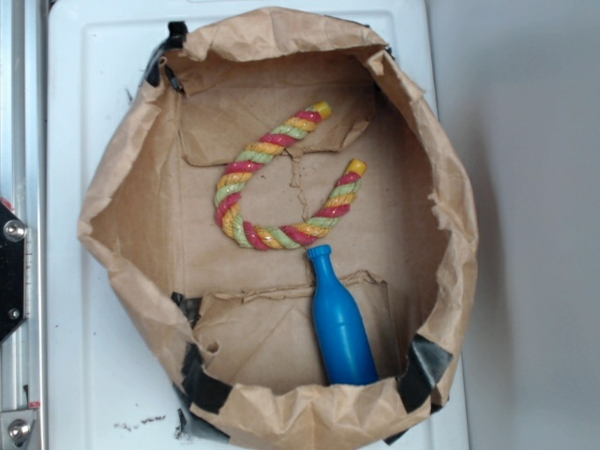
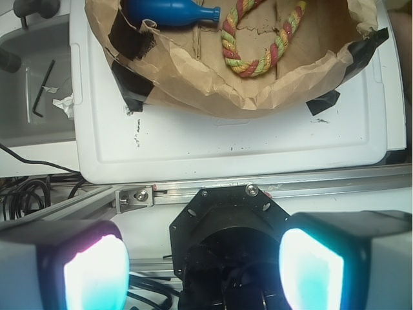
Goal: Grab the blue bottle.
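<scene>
The blue bottle (image 1: 339, 323) lies on its side in the brown paper bag (image 1: 131, 225), at the front right, with its neck toward the red-yellow-green rope (image 1: 281, 178). In the wrist view the bottle (image 2: 169, 11) shows at the top left, next to the rope (image 2: 258, 39). My gripper (image 2: 204, 271) is open and empty, with its two glowing pads (image 2: 95, 274) wide apart. It hangs over the robot's black base, well back from the bag. The gripper is out of the exterior view.
The bag sits on a white plastic board (image 1: 75, 112). A metal rail (image 2: 258, 187) and the black robot base (image 2: 229, 239) lie below the gripper. A grey tray with an Allen key (image 2: 40, 90) is at the left.
</scene>
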You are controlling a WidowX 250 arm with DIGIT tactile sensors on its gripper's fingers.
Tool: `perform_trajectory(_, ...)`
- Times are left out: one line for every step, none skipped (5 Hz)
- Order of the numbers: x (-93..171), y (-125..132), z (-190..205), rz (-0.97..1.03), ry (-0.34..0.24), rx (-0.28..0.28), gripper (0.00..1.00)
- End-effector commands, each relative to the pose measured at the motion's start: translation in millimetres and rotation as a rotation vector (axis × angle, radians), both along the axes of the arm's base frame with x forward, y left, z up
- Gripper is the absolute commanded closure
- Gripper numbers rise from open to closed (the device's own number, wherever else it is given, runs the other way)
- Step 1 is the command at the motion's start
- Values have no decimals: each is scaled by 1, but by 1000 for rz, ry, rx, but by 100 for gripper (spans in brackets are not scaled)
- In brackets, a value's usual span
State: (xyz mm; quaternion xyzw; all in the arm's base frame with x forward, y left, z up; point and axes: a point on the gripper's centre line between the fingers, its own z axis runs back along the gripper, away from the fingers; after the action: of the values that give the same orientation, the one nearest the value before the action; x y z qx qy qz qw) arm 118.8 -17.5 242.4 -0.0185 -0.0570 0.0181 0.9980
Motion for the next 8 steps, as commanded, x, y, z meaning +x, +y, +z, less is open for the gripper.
perform_trajectory(0, 0, 0, 0, 0, 0, 0)
perform_trajectory(49, -6, 6, -3, -43, -25, 0)
perform_trajectory(79, -4, 5, 8, -78, -5, 0)
perform_trajectory(106, 2, -3, -98, -117, 36, 0)
perform_trajectory(127, 15, -18, -309, -195, 125, 0)
perform_trajectory(145, 29, -40, -461, -185, 97, 0)
perform_trajectory(164, 55, -65, -459, -139, 122, 0)
perform_trajectory(178, 60, -92, -501, -98, 109, 0)
